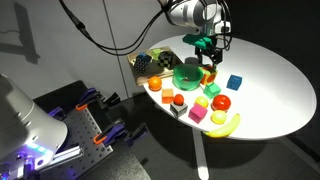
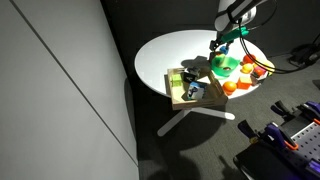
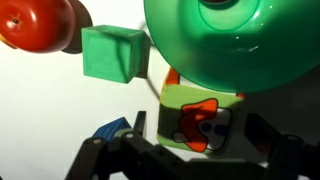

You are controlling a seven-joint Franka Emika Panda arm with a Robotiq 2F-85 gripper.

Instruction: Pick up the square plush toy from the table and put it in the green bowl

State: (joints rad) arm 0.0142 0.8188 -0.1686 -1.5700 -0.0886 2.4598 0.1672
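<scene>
The square plush toy (image 3: 200, 118), orange-red with a whitish patch and yellow-green sides, sits against the near side of the green bowl (image 3: 205, 40) in the wrist view. My gripper (image 3: 197, 132) is low over the toy with one finger on each side. A thin gap shows beside the left finger, so the jaws are open around it. In both exterior views the gripper (image 1: 207, 52) (image 2: 226, 40) hangs just beside the bowl (image 1: 187, 72) (image 2: 224, 65). The toy shows as a small orange spot (image 1: 208, 75) under the fingers.
A green cube (image 3: 112, 52) and a red round fruit (image 3: 38, 25) lie left of the bowl in the wrist view. A blue cube (image 1: 234, 82), a pink cube (image 1: 198, 115), a banana (image 1: 225, 125) and other toys crowd the white round table (image 1: 270, 95). A wooden box (image 2: 185, 88) stands at its edge.
</scene>
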